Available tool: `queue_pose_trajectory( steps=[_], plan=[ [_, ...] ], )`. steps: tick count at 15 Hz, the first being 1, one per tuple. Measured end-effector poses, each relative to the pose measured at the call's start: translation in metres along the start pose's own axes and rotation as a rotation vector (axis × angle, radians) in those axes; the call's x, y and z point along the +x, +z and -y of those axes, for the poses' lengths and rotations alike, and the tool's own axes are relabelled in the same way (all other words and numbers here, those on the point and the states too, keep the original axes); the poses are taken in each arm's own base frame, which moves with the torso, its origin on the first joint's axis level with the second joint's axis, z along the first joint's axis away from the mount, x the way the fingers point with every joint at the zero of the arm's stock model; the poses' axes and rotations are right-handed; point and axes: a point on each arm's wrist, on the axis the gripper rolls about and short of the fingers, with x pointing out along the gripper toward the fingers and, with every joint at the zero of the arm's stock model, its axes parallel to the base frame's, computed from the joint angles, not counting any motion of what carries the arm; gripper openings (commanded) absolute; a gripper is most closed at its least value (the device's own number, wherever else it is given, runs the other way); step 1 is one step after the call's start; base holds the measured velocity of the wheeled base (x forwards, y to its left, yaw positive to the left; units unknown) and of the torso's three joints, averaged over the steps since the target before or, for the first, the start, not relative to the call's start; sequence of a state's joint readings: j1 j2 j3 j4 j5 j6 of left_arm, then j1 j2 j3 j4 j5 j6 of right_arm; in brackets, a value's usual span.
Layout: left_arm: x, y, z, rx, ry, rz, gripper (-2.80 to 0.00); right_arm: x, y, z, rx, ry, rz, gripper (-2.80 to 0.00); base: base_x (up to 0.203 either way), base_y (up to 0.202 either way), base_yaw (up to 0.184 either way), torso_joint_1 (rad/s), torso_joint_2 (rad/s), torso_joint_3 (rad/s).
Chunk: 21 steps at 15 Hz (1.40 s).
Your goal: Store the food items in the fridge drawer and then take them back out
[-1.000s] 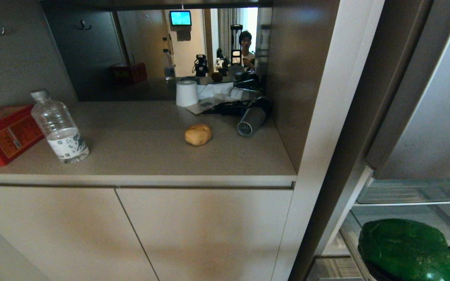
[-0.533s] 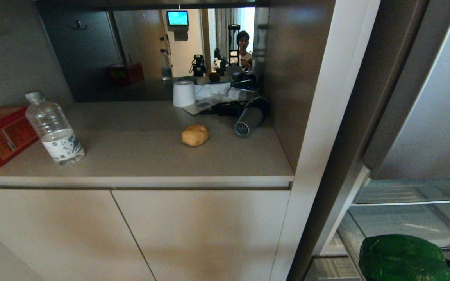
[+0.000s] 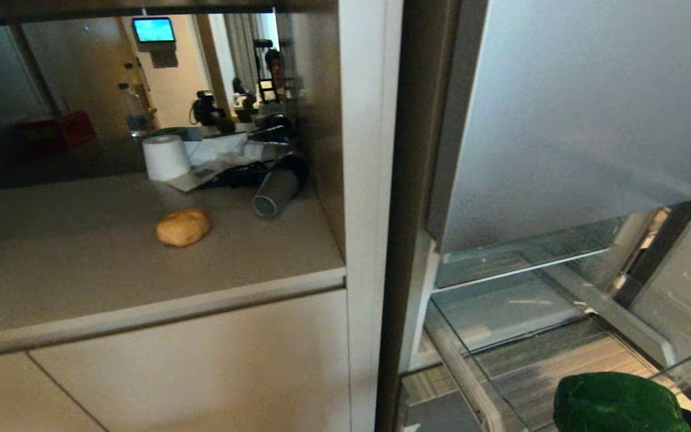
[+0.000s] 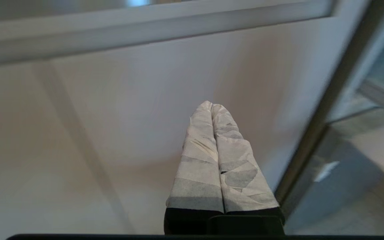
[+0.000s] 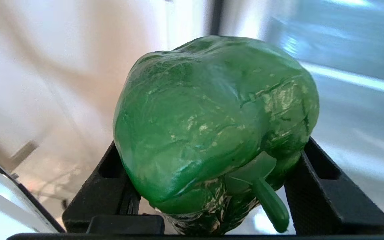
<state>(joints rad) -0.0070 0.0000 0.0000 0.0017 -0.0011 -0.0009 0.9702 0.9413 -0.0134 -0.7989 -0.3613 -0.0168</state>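
From the head view, you see the green bell pepper (image 3: pixel 615 401) at the lower right corner, over the pulled-out see-through fridge drawer (image 3: pixel 537 354), which juts from under the silver-blue fridge door (image 3: pixel 573 108). The right claw itself is hidden beneath the pepper here. The potato (image 3: pixel 182 227) lies on the tabletop (image 3: pixel 81 264), well apart from the pepper, with a white paper roll (image 3: pixel 165 157) and a grey hair dryer (image 3: pixel 275 191) behind it near the mirrored back wall. The beige cabinet doors (image 3: pixel 201 372) run below the tabletop.

In the left wrist view, your left claw (image 4: pixel 211 106) has its taped fingers (image 4: pixel 198 160) pressed together with nothing between them, pointing at a pale cabinet door (image 4: pixel 112 116), with the fridge edge off to one side.

In the right wrist view, your right claw (image 5: pixel 212 166) is spread wide and pinching the bell pepper (image 5: pixel 212 116), whose body fills the space between the black fingers (image 5: pixel 325 186), touching both. The pepper's stem (image 5: pixel 272 203) points back toward the camera. Blurred fridge surfaces lie behind it.
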Motion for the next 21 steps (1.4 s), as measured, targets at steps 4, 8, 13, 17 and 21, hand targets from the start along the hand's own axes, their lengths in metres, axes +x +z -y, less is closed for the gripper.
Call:
queue_pose_trajectory(
  steps=[4, 8, 13, 17, 21],
  plan=[
    [0.000, 0.000, 0.000, 0.000, -0.001, 0.000, -2.80, 0.004, 0.007, 0.009, 0.119, -0.107, 0.083, -2.80, 0.000, 0.003, -0.089, 0.002, 0.00, 0.001],
    [0.000, 0.000, 0.000, 0.000, 0.000, 0.000, -2.80, 0.025, 0.004, 0.029, 0.221, -0.350, 0.029, -2.80, 0.000, 0.000, 0.000, 0.000, 0.00, 0.000],
    [0.000, 0.000, 0.000, 0.000, 0.000, 0.000, -2.80, 0.061, -0.015, 0.091, 0.421, -0.772, -0.102, -2.80, 0.000, 0.000, 0.000, 0.000, 0.00, 0.000],
    [0.000, 0.000, 0.000, 0.000, -0.001, 0.000, -2.80, 0.079, -0.043, 0.131, 0.520, -0.929, -0.232, -2.80, 0.000, 0.000, 0.000, 0.000, 0.00, 0.000],
    [0.000, 0.000, 0.000, 0.000, 0.000, 0.000, -2.80, 0.108, -0.055, 0.163, 0.543, -0.971, -0.269, -2.80, 0.000, 0.000, 0.000, 0.000, 0.00, 0.000]
  ],
)
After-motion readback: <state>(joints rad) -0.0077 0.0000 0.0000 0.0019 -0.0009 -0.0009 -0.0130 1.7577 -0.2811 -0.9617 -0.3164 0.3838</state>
